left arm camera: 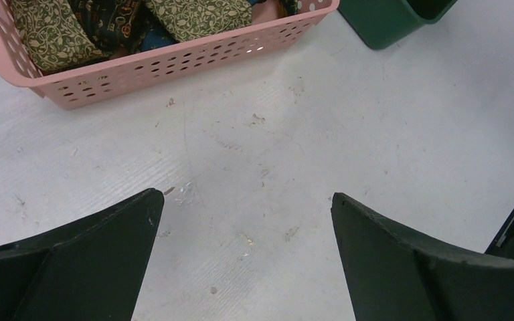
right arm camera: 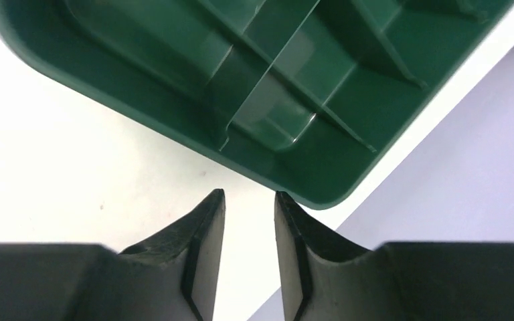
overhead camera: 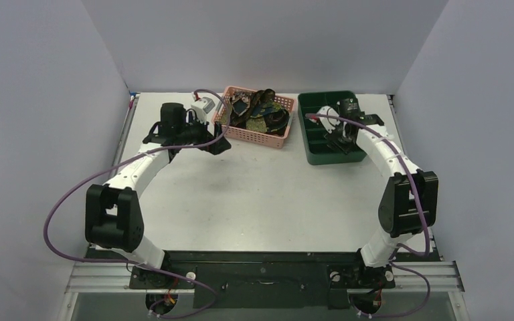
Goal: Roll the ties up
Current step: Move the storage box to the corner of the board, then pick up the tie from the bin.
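The ties [overhead camera: 258,110] lie piled in a pink mesh basket [overhead camera: 278,137] at the back of the table. In the left wrist view they show as olive-green leaf-patterned and dark fabric [left arm camera: 50,33] inside the basket [left arm camera: 147,67]. My left gripper [overhead camera: 215,146] hovers over bare table just left of and in front of the basket, its jaws wide open and empty [left arm camera: 244,197]. My right gripper [overhead camera: 340,139] is above the dark green tray [overhead camera: 328,155]. Its jaws stand a narrow gap apart with nothing between them [right arm camera: 249,194], by a rounded corner of the tray [right arm camera: 274,80].
The green tray has several compartments and stands right of the basket. The small white and grey camera housing on my left gripper is left of the basket. Purple-grey walls enclose the table on three sides. White tabletop [overhead camera: 261,194] lies between the arms.
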You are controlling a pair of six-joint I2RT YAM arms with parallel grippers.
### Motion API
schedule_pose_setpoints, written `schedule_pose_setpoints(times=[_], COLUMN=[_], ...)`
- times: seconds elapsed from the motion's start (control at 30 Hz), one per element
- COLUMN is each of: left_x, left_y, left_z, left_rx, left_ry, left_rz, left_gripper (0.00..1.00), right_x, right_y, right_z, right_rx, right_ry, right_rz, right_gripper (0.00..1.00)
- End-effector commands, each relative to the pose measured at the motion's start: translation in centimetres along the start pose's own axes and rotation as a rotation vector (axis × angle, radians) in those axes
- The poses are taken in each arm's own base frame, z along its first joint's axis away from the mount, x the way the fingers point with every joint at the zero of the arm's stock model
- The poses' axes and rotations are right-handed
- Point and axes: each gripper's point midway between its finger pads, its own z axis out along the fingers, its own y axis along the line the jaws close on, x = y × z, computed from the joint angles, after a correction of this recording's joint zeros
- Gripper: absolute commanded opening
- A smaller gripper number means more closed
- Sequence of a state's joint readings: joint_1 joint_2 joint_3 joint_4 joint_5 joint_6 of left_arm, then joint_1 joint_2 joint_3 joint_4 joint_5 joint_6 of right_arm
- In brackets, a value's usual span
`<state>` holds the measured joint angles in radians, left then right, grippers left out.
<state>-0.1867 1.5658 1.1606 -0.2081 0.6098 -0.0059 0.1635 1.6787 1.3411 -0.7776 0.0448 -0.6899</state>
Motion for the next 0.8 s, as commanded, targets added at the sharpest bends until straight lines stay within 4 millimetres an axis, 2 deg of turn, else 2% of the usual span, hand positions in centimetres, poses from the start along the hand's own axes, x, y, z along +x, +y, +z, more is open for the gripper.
schedule_pose_setpoints(times=[0.0, 0.03, 0.07, 0.1, 0.13, 0.17, 0.2, 0.23, 0.27, 0.3, 0.33, 0.37, 0.4, 0.5, 0.53, 0.63, 0.7, 0.73, 0.77], left_x=[-2.1, -2.4, -2.3, -3.2, -3.1, -4.4, -4.3, -5.8, -5.5, -7.1, -6.7, -8.6, -9.4, -10.7, -11.1, -11.5, -10.7, -11.1, -10.5], left_y=[1.2, 1.7, 2.1, 2.6, 3.2, 3.8, 4.6, 5.3, 6.0, 6.8, 7.4, 7.8, 8.3, 8.7, 8.7, 8.6, 9.1, 9.0, 9.5], left_z=[-0.2, -0.1, 0.2, 0.3, 1.1, 1.3, 2.3, 2.5, 3.8, 4.0, 5.3, 5.5, 6.7, 9.0, 10.2, 12.2, 13.8, 14.1, 14.9], left_rx=[-0.037, -0.060, -0.068, -0.096, -0.109, -0.147, -0.166, -0.206, -0.223, -0.275, -0.291, -0.327, -0.337, -0.307, -0.286, -0.254, -0.233, -0.222, -0.219], left_ry=[-0.037, -0.043, -0.034, -0.048, -0.040, -0.067, -0.058, -0.085, -0.070, -0.096, -0.077, -0.109, -0.117, -0.148, -0.158, -0.176, -0.173, -0.185, -0.175], left_rz=[0.055, 0.048, 0.038, 0.037, 0.032, 0.014, 0.005, 0.020, 0.019, 0.041, 0.043, 0.058, 0.050, -0.004, -0.035, -0.102, -0.159, -0.189, -0.209], left_gripper=[0.97, 0.96, 0.97, 0.97, 0.97, 0.97, 0.97, 0.97, 0.97, 0.97, 0.97, 0.97, 0.97, 1.00, 0.97, 0.90, 0.88, 0.87, 0.86], right_x=[-7.4, -8.3, -10.0, -10.7, -12.0, -12.5, -13.3, -13.6, -14.0, -14.1, -14.2, -14.1, -13.9, -13.1, -12.8, -11.6, -11.2, -11.0, -10.8], right_y=[-1.9, -1.7, -2.0, -1.8, -2.0, -1.8, -1.9, -2.0, -2.0, -2.1, -2.2, -2.2, -2.2, -1.9, -1.7, -1.7, -1.7, -1.7, -1.6], right_z=[-4.4, -4.6, -5.7, -5.7, -6.5, -6.6, -7.1, -7.3, -7.7, -7.9, -8.2, -8.3, -8.6, -8.8, -8.9, -9.1, -9.8, -10.4, -10.8], right_rx=[-0.023, -0.046, -0.057, -0.078, -0.090, -0.107, -0.117, -0.118, -0.124, -0.125, -0.122, -0.117, -0.115, -0.105, -0.103, -0.076, -0.062, -0.056, -0.053], right_ry=[-0.282, -0.307, -0.363, -0.376, -0.419, -0.430, -0.452, -0.462, -0.474, -0.480, -0.485, -0.482, -0.485, -0.474, -0.469, -0.442, -0.447, -0.456, -0.461], right_rz=[0.081, 0.129, 0.147, 0.201, 0.218, 0.262, 0.296, 0.309, 0.331, 0.341, 0.357, 0.364, 0.370, 0.379, 0.384, 0.414, 0.435, 0.438, 0.442], right_gripper=[0.33, 0.33, 0.34, 0.35, 0.38, 0.40, 0.42, 0.43, 0.43, 0.44, 0.45, 0.45, 0.46, 0.46, 0.46, 0.46, 0.49, 0.49, 0.50])
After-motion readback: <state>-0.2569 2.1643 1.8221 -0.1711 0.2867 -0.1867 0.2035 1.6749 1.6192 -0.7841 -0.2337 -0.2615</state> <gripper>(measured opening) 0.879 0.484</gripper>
